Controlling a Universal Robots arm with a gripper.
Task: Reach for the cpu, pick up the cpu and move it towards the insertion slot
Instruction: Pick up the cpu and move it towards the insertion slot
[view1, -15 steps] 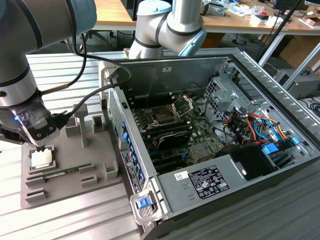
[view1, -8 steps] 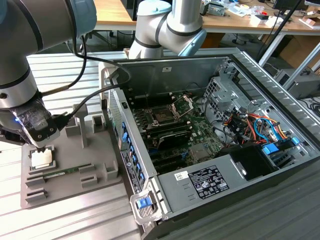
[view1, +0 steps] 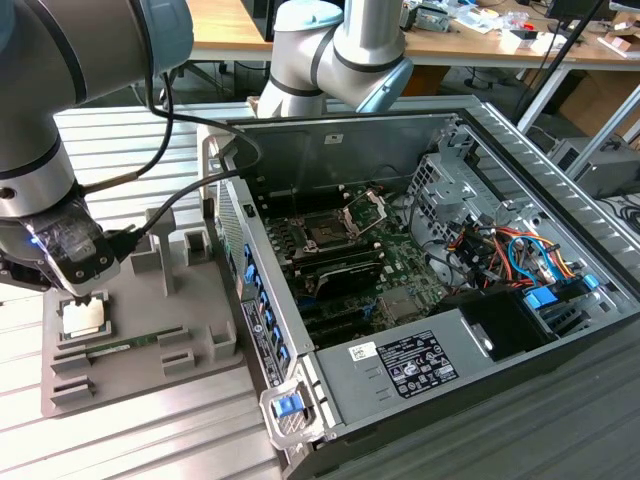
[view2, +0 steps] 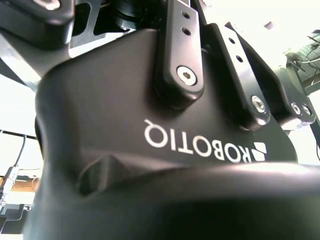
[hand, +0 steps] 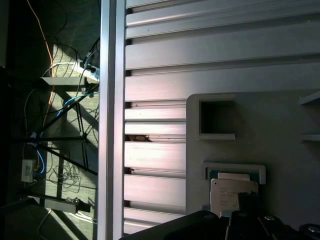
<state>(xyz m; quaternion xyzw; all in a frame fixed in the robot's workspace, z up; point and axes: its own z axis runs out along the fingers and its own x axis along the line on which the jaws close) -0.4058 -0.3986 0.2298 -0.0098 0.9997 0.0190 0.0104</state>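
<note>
Claw (view1: 78, 295) hangs right over the cpu (view1: 83, 317) at the exterior view's left, so close that the two seem to meet, though whether they touch cannot be told, nor whether the claw is released or clenched. The cpu lies flat, pale top up, in a shallow pocket of a grey holder plate (view1: 130, 375) that rests on the ribbed aluminium bench (view1: 110, 140). Just beside the chip on the same plate lies a long green memory stick (view1: 120, 347). In the first wrist view the cpu (hand: 227, 192) shows in its pocket with a dark part of the claw across one corner, and a square recess (hand: 216, 119) sits near it in the plate. The insertion slot (view1: 326, 233) is well apart from the chip, on the green board inside the open computer case (view1: 330, 150) toward the middle of the exterior view, with its silver frame (view1: 365, 208) tilted up beside it. Cables in orange and blue (view1: 520, 250) bunch at the case's far side. The second wrist view looks along the black housing (view2: 125, 110) of the claw.
</note>
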